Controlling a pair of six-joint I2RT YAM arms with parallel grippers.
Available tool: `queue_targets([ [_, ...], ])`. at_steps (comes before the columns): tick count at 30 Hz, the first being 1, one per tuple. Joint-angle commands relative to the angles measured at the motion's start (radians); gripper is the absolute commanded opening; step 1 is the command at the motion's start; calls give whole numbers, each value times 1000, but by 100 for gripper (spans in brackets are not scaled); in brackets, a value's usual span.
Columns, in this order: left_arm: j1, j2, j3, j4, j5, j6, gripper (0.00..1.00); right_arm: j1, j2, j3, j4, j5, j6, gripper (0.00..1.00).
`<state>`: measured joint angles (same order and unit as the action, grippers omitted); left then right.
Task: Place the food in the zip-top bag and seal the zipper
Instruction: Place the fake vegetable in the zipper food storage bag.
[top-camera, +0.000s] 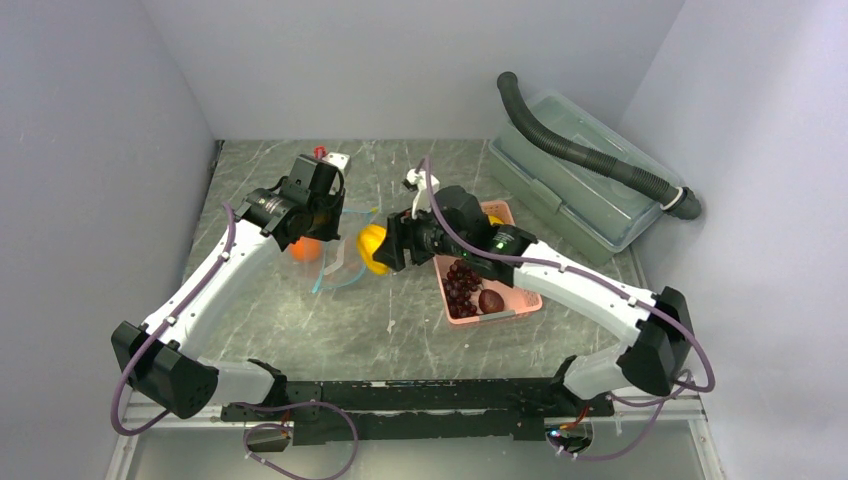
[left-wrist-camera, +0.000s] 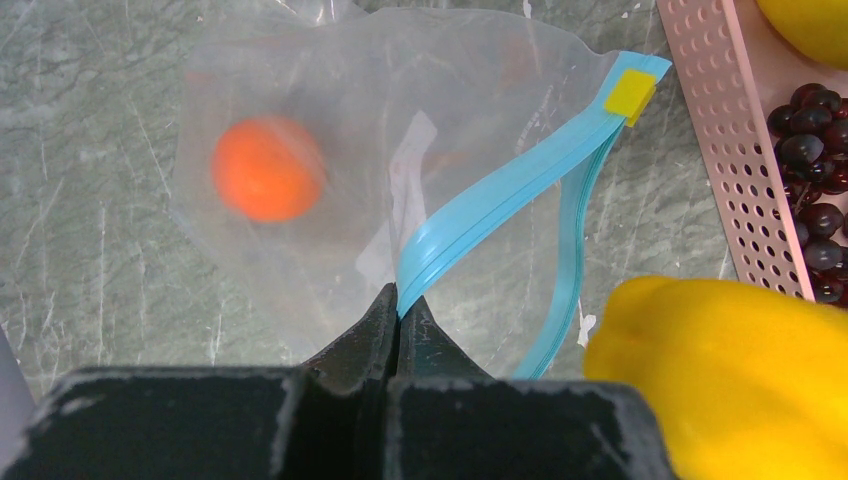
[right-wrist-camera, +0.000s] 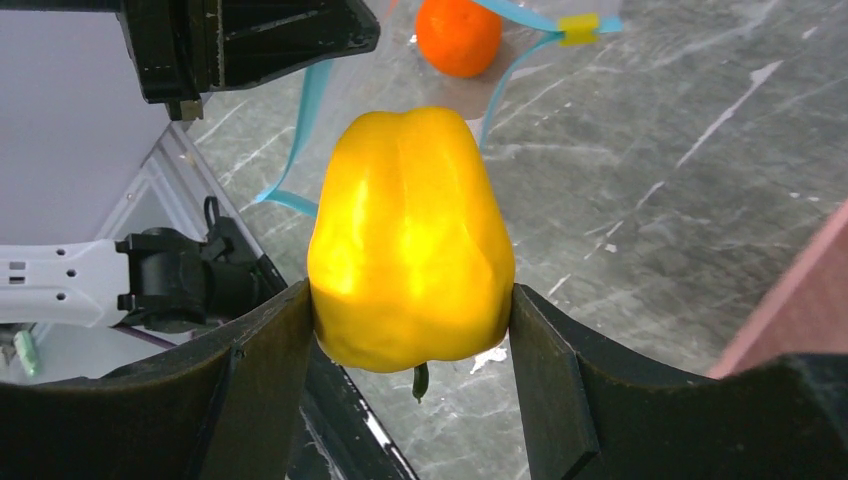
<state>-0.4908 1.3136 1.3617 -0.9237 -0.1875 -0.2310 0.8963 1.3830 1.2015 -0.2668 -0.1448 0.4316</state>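
Observation:
The clear zip-top bag hangs from my left gripper with an orange inside. My left gripper is shut on one side of its blue zipper, holding the mouth apart; a small yellow tab sits at the strip's end. My right gripper is shut on a yellow bell pepper, held in the air just right of the bag's mouth. From above, the pepper hangs between bag and basket. Dark grapes, a reddish-brown fruit and a yellow fruit lie in the basket.
The pink slotted basket stands right of the bag, under the right arm. A large clear lidded box with a black corrugated hose across it fills the back right. A small white and red part sits on my left wrist. White walls close in three sides.

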Motion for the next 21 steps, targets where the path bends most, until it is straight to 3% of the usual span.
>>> queue_targets([
  [1,0,-11,0,28,3,-3,0,25,37,66,80,-28,48,46],
  [21,0,-16,-1,31,13,-5,0,50,269,212,47,19,157,46],
])
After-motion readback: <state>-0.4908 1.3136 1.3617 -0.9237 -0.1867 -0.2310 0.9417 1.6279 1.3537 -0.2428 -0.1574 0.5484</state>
